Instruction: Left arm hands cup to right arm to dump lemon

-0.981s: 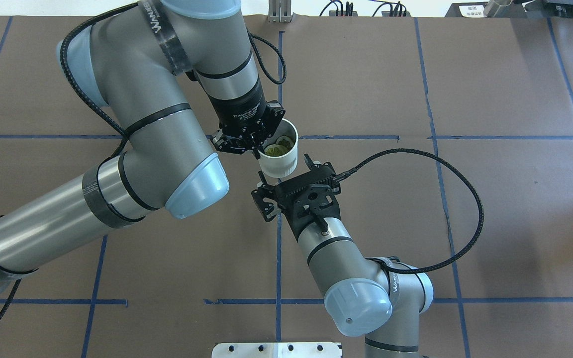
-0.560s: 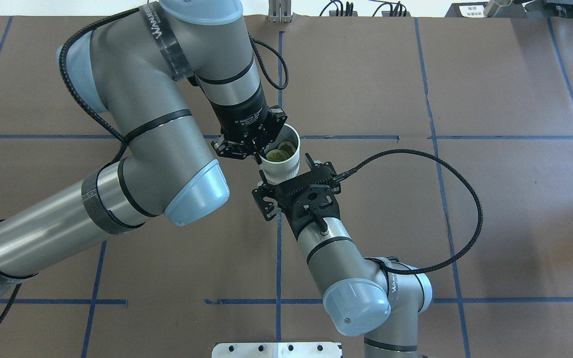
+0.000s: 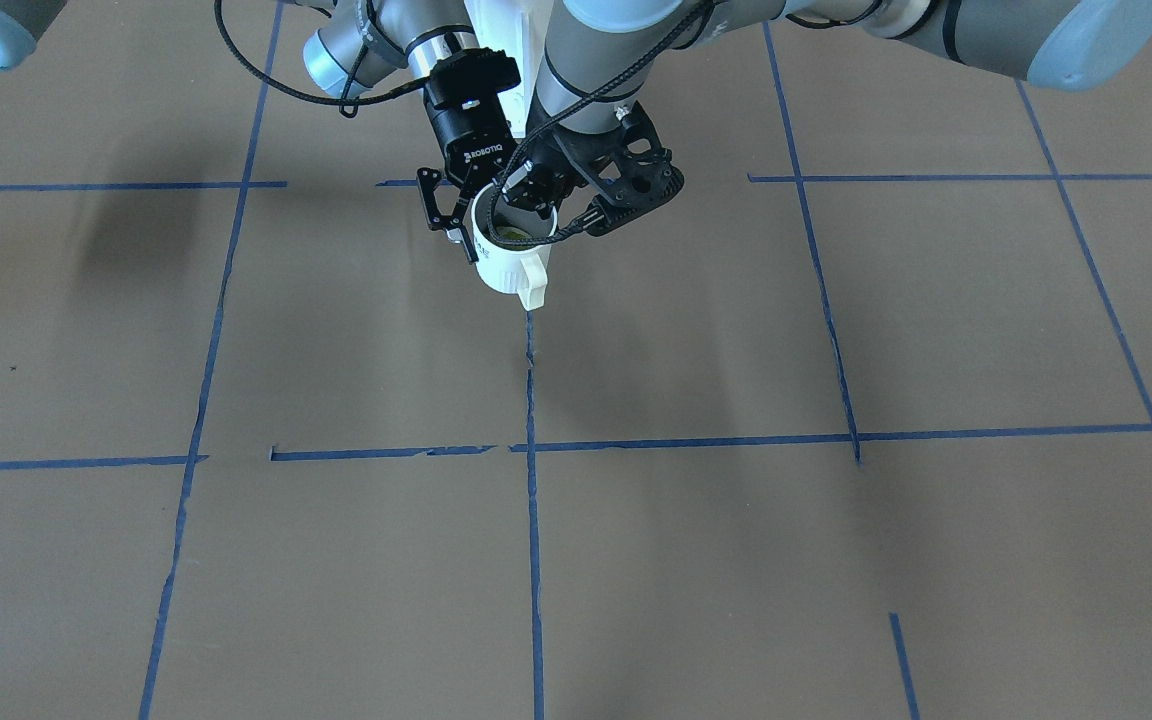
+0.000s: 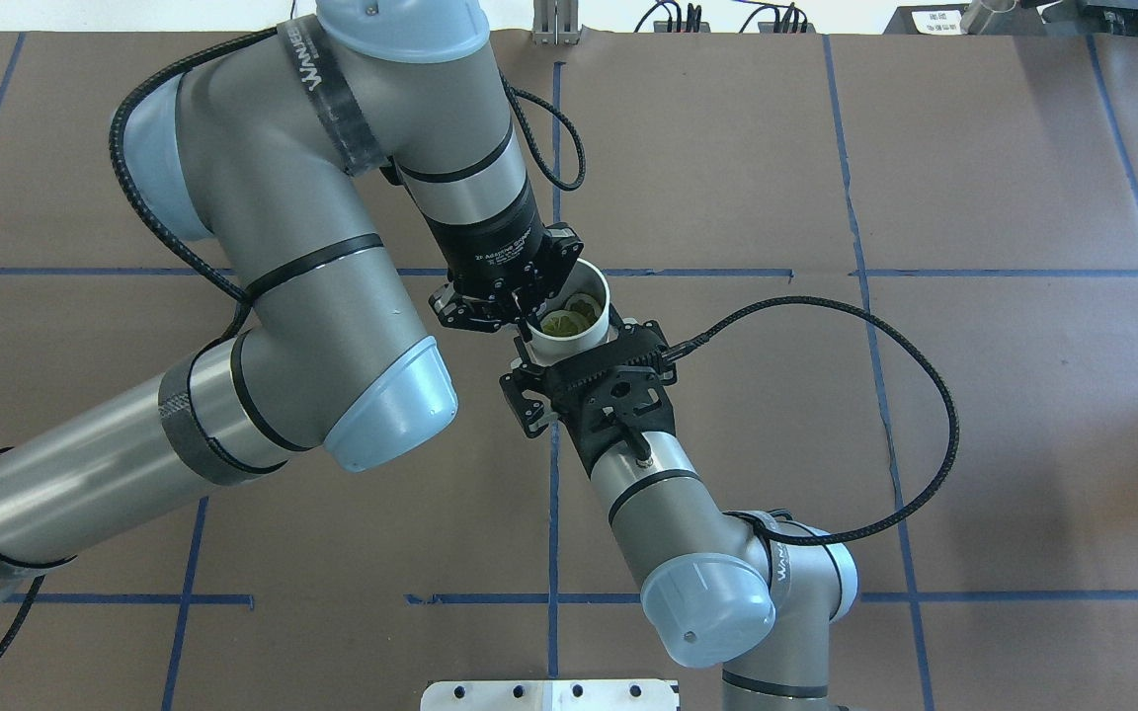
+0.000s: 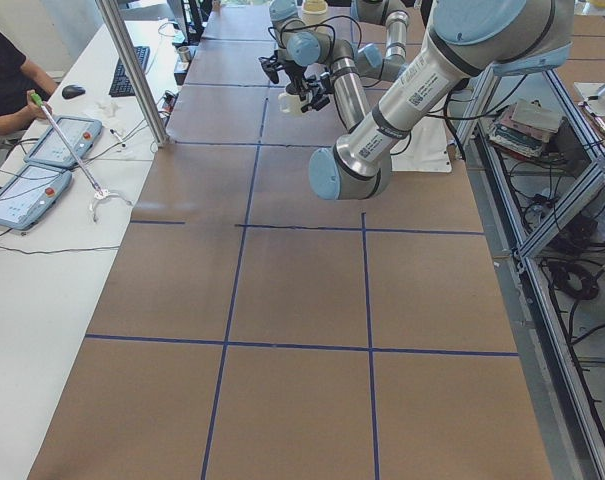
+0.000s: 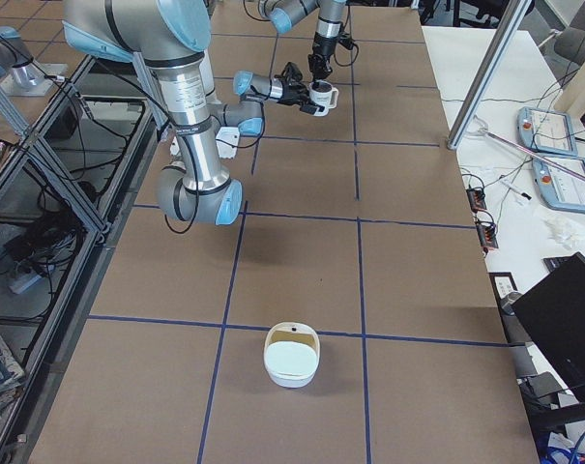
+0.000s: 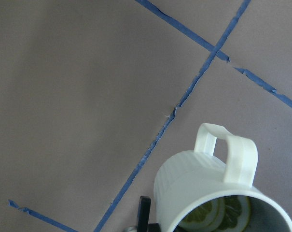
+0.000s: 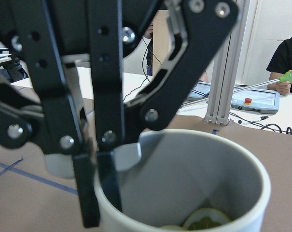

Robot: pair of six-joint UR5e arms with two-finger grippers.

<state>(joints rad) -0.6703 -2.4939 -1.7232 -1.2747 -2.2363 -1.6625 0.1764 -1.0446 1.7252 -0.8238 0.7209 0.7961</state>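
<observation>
Here, left gripper [image 4: 526,318] pinches the mug [image 3: 506,262] rim; right gripper [image 4: 569,348], spread wide beside its wall, should close squarely, keeping lemon slices [image 7: 218,215] level.

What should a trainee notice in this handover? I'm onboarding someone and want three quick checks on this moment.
1. True or false: the cup stands on the table.
2. Which gripper pinches the cup's rim? A) the left gripper B) the right gripper C) neither
3. Fill in: the lemon lies ___ the cup.

Key:
1. False. The cup is held in the air above the table.
2. A. One finger is inside the rim and one outside.
3. Inside. The lemon shows as slices at the bottom of the cup.
</observation>
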